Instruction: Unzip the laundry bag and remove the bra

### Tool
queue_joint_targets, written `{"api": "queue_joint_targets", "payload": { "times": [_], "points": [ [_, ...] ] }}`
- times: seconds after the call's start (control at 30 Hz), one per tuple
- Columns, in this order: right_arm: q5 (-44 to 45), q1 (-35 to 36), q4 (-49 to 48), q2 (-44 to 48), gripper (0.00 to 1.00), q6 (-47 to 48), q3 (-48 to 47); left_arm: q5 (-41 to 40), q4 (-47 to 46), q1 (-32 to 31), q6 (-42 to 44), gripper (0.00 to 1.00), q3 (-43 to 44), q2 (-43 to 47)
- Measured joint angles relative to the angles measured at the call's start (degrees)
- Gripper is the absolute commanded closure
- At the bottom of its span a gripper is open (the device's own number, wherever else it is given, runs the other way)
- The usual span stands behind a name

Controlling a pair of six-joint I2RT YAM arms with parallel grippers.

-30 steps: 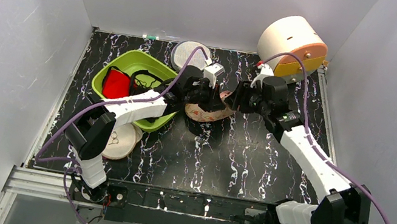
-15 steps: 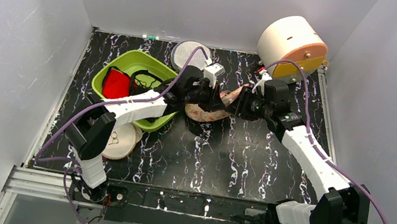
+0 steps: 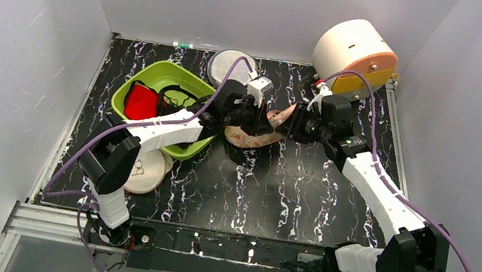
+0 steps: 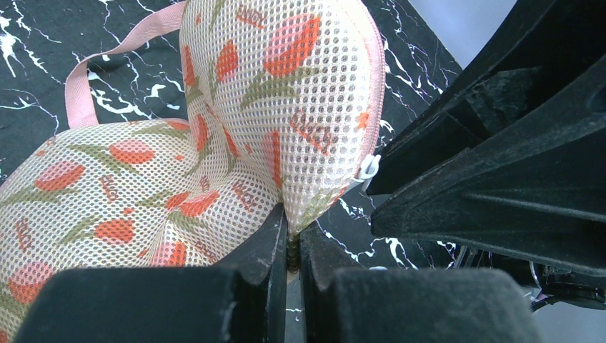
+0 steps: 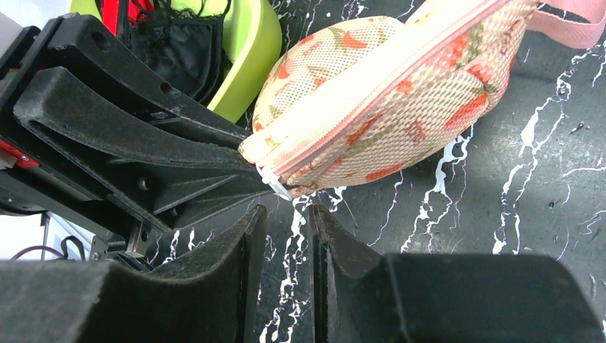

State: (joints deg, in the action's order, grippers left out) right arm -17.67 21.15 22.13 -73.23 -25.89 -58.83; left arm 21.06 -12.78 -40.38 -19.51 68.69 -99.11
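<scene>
Here, left gripper [image 4: 289, 239] clamps the laundry bag [image 4: 236, 128] — right gripper [image 5: 286, 223] slightly apart, empty, near zip pull [image 5: 274, 181].

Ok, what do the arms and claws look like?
Left arm and right arm: white shells on the long links, black joints, a purple cable looping along each. Left claw and right claw: two tapered black fingers with a hard, ribbed surface.

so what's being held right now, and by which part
The left end effector pinches the bag by its zipped rim, near the pull; the right end effector holds nothing.
</scene>
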Motion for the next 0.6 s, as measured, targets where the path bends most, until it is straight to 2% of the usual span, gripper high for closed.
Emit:
{"api": "queue_joint_targets", "payload": {
  "times": [0.33, 0.43, 0.6],
  "points": [
    [1.2, -0.1, -3.0, -1.8, 0.74, -0.9, -0.3, 0.1, 0.1, 0.0, 0.0, 1.0, 0.0, 0.0],
    [1.3, -0.1, -3.5, -2.2, 0.78, -1.2, -0.4, 0.1, 0.2, -0.1, 0.0, 1.0, 0.0, 0.0],
    [1.4, -0.1, -3.9, -2.5, 0.9, -1.3, -0.6, -0.4, 0.3, -0.3, 0.4, 1.0, 0.1, 0.0]
  ]
}}
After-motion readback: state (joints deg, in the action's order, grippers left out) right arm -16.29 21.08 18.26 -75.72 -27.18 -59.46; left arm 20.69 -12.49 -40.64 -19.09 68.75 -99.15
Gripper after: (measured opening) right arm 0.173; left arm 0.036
